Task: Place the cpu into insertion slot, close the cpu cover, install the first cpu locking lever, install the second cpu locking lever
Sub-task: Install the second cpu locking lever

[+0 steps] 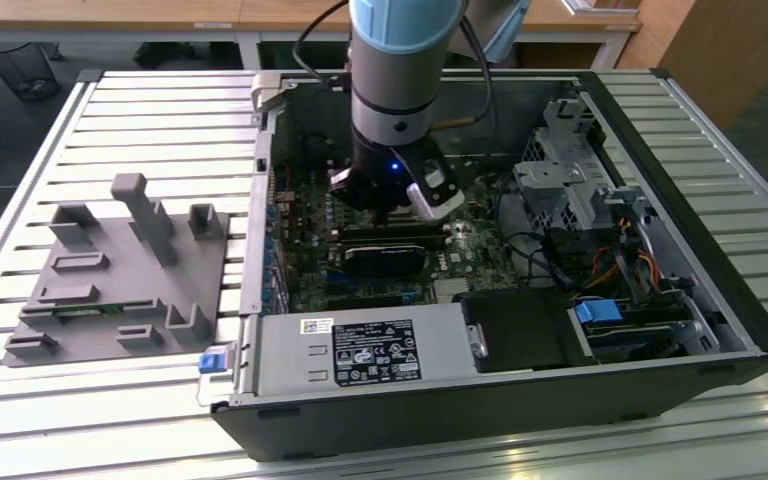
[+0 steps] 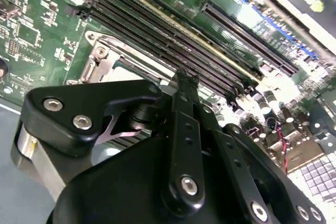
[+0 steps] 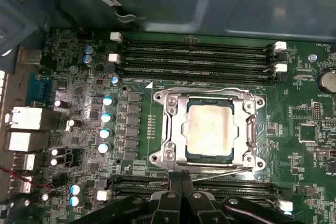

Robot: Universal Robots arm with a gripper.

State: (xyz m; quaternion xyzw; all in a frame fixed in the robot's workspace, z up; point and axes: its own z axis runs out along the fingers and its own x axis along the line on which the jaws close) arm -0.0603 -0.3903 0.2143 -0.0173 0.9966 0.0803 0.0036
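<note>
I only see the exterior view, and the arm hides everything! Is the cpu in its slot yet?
Observer: Yes. In the first wrist view the cpu lies flat in the insertion slot.
Operator: Is the cover down?
Observer: The cpu cover lies down around the chip.
Operator: Where's the end effector?
Observer: The end effector is at the cover's edge, beside a thin metal lever.

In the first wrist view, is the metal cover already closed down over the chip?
Yes. In the first wrist view the silver cover lies flat around the chip, whose grey top shows through the cut-out centre.
</note>
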